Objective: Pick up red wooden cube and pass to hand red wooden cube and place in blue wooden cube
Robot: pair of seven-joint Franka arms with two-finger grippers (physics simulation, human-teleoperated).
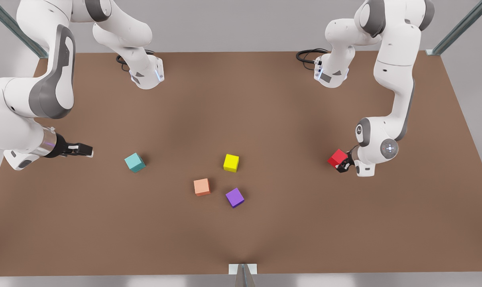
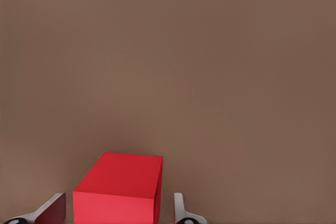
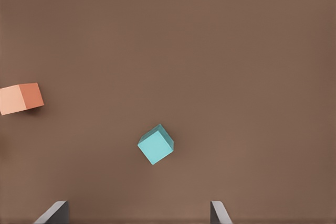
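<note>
2 arms share this table (image 1: 264, 119), and we match them by their wrist views: the left gripper (image 1: 343, 165) is at the front view's right, with the red cube (image 1: 337, 157) between its fingers (image 2: 181, 211). In the left wrist view the cube sits between both fingertips with a thin gap on each side, so we judge the jaws narrow around it but cannot confirm firm contact. Whether the cube rests on the table or is just off it, we cannot tell.

The right gripper (image 1: 83, 150) waits at the front view's left, jaws wide, with the blue cube (image 1: 134, 162) near it on the table.

We expect the red cube to handle easily: stiff, light, with flat matte faces that should not slip much. The best hold is on 2 opposite faces, squarely, near the middle. For the handover, we would leave the other 2 side faces free so the right gripper can close across them.

3 more cubes lie mid-table, well apart from both grippers: yellow (image 1: 231, 162), salmon (image 1: 201, 187) and purple (image 1: 235, 197).
</note>
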